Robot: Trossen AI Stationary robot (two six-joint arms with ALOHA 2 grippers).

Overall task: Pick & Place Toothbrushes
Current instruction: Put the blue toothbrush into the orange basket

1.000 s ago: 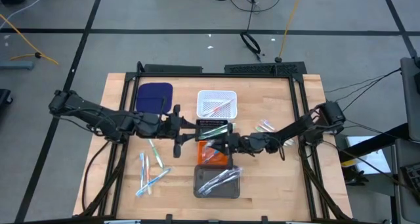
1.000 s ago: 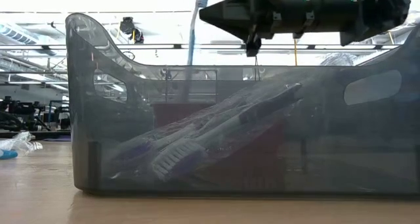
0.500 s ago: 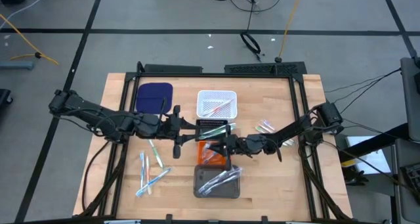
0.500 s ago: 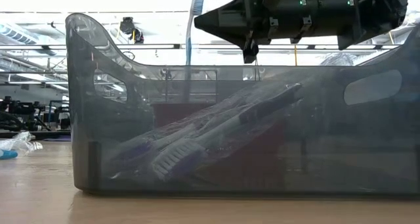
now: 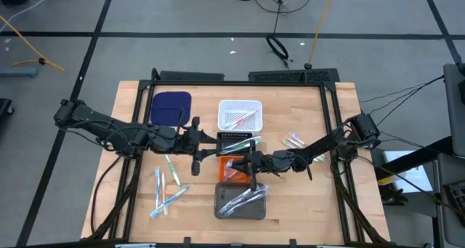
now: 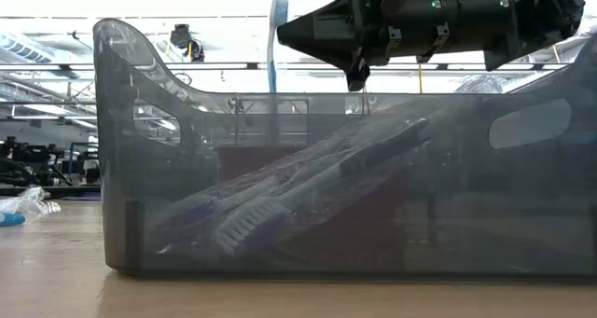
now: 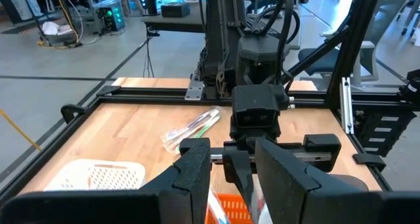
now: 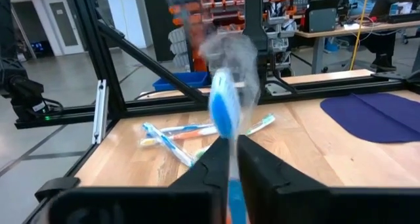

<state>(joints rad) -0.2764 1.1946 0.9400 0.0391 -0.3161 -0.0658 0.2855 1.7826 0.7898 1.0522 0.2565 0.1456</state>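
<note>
Right wrist view: my right gripper (image 8: pixel 230 159) has its jaws just starting to open around a light blue toothbrush (image 8: pixel 223 109), brush standing up between the fingers. High view puts that gripper (image 5: pixel 251 163) over the orange tray (image 5: pixel 231 174), mid table, next to the grey tray (image 5: pixel 240 202) w/ wrapped brushes. Low view: blue brush (image 6: pixel 274 34) sticks up above the grey tray's wall (image 6: pixel 121 169). Left gripper (image 7: pixel 226 168) hangs by the black tray (image 5: pixel 236 144), jaws apart, holding nothing. Other loose toothbrushes (image 5: pixel 166 190) lie on the table's left side.
</note>
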